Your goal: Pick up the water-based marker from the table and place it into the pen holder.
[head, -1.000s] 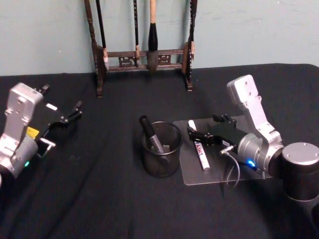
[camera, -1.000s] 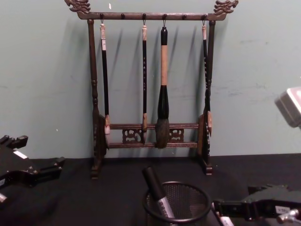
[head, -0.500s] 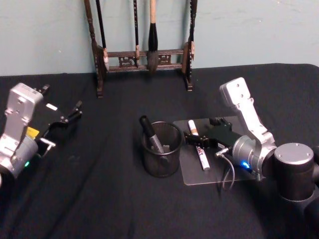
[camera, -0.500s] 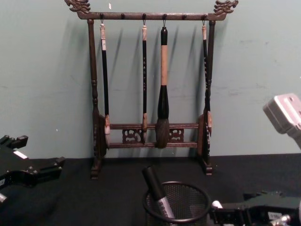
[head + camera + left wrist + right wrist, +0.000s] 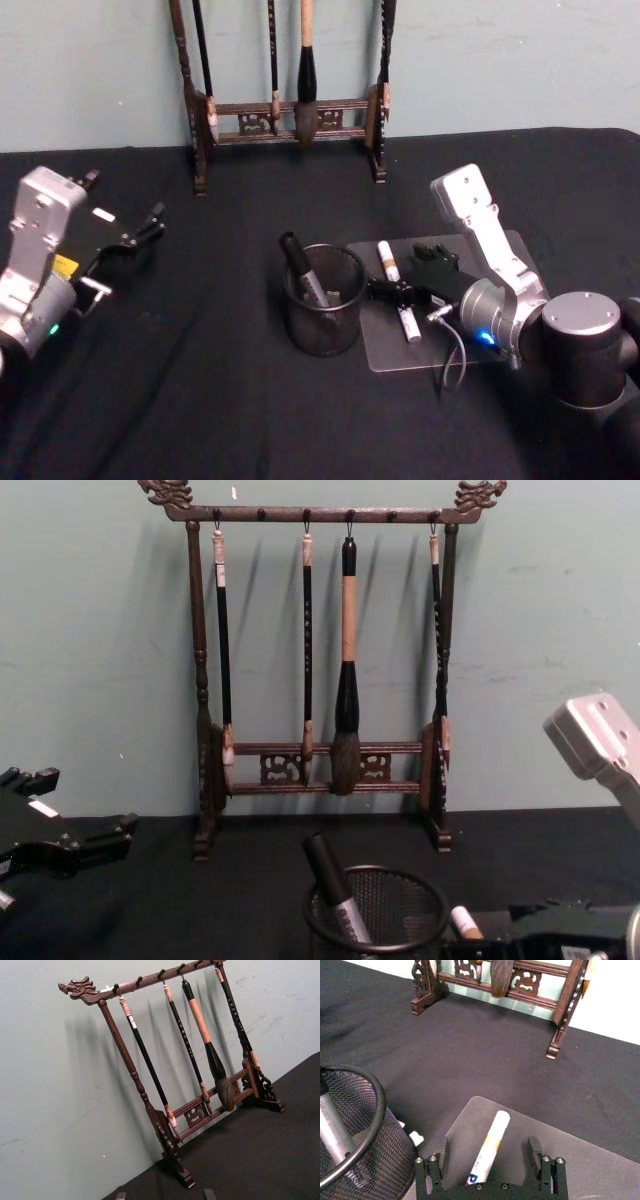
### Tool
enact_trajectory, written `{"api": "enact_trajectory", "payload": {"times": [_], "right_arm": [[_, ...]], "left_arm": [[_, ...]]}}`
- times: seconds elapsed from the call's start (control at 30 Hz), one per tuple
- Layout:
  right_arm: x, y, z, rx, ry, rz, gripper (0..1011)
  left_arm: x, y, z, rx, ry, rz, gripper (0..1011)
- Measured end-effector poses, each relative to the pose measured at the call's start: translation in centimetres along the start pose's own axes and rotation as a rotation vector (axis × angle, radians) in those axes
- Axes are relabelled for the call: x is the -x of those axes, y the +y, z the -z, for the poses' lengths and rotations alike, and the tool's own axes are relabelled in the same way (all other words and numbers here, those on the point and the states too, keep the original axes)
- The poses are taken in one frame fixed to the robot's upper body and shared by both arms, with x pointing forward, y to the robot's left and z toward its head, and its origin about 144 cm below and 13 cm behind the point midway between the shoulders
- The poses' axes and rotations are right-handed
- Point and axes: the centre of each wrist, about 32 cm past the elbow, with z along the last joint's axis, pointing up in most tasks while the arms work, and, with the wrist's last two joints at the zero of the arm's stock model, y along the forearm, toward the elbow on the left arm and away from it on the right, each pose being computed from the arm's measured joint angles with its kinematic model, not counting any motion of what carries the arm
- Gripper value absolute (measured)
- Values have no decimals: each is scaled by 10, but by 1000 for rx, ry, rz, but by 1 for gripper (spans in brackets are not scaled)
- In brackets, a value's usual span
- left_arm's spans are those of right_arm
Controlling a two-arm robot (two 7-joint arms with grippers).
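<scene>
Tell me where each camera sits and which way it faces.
Head: high, looking down at the table; shows left hand and right hand.
Chest: low, facing forward to the brush rack; both hands at its edges.
Left wrist: faces the brush rack; own fingertips just visible.
Right wrist: looks down at the marker between its open fingers, beside the pen holder.
Shared: all four show the brush rack.

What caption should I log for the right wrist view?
Right gripper, fingers open, straddles the white marker lying on the grey mat beside the mesh pen holder.
</scene>
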Motion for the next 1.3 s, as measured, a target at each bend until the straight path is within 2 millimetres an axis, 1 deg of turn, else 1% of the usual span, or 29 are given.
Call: {"api": "enact_trajectory", "payload": {"times": [1.3], "right_arm": [[1,2,8,21,5,-18,1002]], "left_arm": [[0,0,0,0,0,0,1001]]}}
